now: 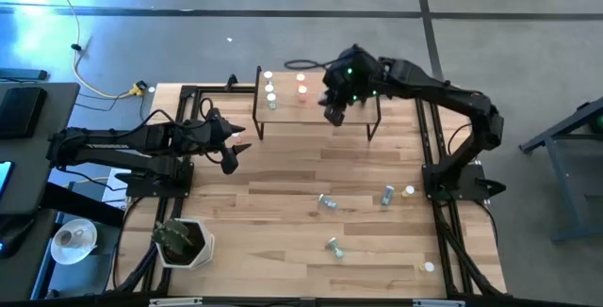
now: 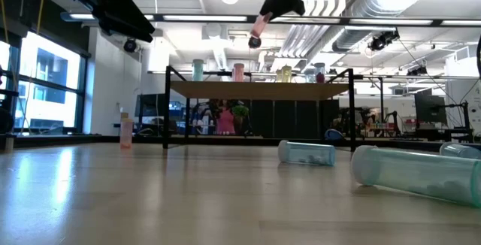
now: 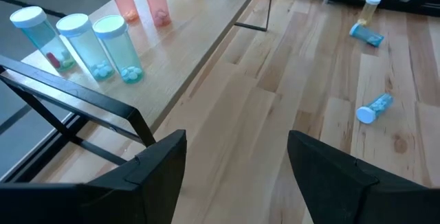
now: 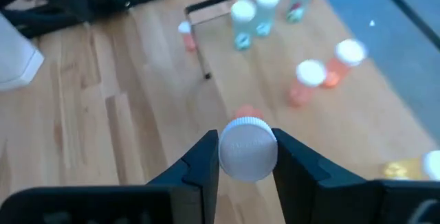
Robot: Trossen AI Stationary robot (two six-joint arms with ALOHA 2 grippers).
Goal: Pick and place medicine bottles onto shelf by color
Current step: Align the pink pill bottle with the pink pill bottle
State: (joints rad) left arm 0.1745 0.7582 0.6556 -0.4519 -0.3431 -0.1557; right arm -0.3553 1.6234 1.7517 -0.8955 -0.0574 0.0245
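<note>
Pink is the colour being carried: from above, the right claw (image 1: pixel 336 111) is hovering over the shelf (image 1: pixel 320 109), just beside the two pink bottles (image 1: pixel 301 88) standing at its far side, while the green trio (image 1: pixel 269 88) is lining the shelf's left end. Several bottles are lying loose on the counter (image 1: pixel 283 203).

At counter level, the pink bottle (image 2: pixel 257 28) is hanging well clear above the shelf top.

Past the left claw (image 3: pixel 237 162), which is waiting wide and empty near the shelf's left end, more fallen bottles are showing.

Through the right wrist, the white cap is sitting pinched between the narrowed fingers (image 4: pixel 292 159). I reckon it should be lowering straight down next to the pink pair, upright, releasing only once the base is touching wood.
</note>
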